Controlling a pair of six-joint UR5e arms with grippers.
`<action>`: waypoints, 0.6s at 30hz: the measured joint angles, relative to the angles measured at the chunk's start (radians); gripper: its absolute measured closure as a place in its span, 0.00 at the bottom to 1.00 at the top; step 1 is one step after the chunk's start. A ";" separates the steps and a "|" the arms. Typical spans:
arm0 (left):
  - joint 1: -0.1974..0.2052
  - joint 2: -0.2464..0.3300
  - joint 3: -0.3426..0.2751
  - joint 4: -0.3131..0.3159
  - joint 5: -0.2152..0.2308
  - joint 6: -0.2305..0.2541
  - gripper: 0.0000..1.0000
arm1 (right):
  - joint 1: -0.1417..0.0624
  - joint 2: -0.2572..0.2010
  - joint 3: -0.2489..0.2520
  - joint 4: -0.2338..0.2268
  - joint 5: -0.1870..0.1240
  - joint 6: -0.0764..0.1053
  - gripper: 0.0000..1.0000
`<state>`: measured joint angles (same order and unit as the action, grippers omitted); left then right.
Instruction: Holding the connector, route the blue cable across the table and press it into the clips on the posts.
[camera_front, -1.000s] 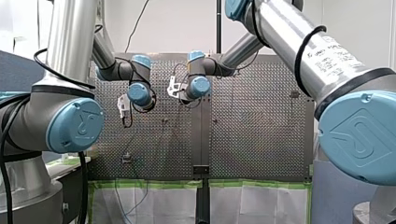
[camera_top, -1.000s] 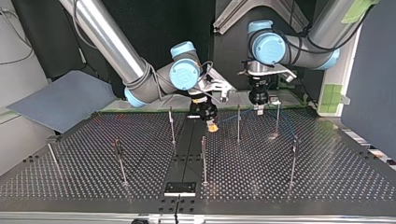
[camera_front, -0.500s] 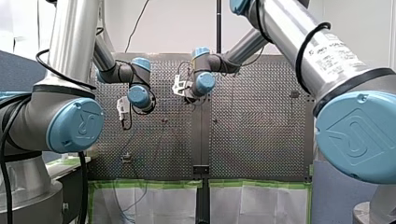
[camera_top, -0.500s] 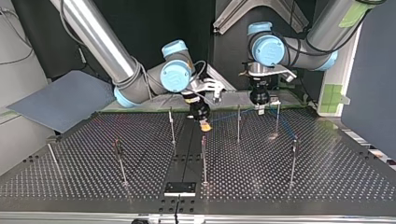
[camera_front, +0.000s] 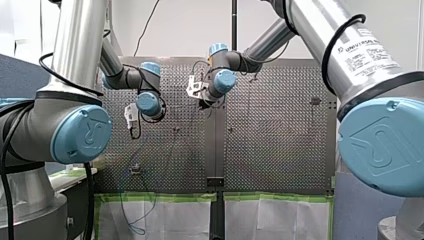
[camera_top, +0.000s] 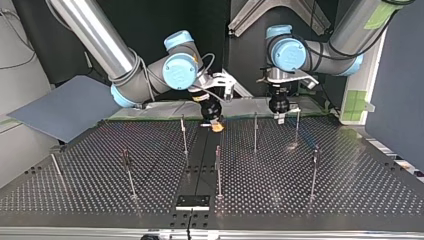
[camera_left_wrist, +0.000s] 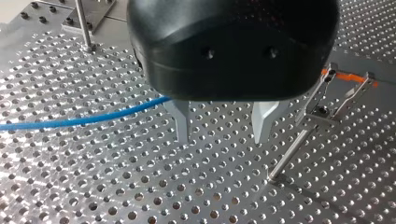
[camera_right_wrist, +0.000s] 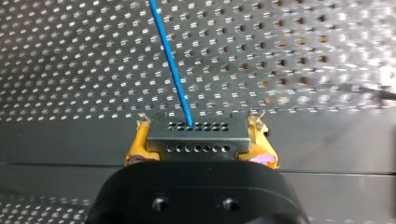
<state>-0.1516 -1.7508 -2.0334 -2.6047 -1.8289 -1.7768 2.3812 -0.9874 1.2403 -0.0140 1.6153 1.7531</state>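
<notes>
Right gripper (camera_top: 216, 127) nearer table (camera_top: 310, 200) edge, clamping connector (camera_right_wrist: 196, 137)

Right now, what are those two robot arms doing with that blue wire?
My right claw is clamped on a little dark plug with its yellow pads, and the blue cable runs out of the plug over the holey table. My left claw hangs open above the table, holding nothing, with the cable lying beside it. A thin post with a clip on top stands next to that claw, and no cable shows in that clip yet.
</notes>
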 joint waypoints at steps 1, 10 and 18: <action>0.001 0.000 0.000 0.002 0.000 -0.001 0.32 | 0.000 0.007 0.000 0.001 0.000 -0.001 1.00; 0.009 -0.049 0.001 0.033 0.029 0.007 0.32 | -0.001 0.079 -0.007 -0.010 -0.008 -0.009 1.00; 0.026 -0.100 0.001 0.062 0.025 0.017 0.62 | -0.001 0.096 -0.012 -0.012 -0.013 -0.010 1.00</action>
<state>-0.1259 -1.8505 -2.0322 -2.5423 -1.8037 -1.7598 2.3804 -0.8911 1.2281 -0.0262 1.6020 1.7435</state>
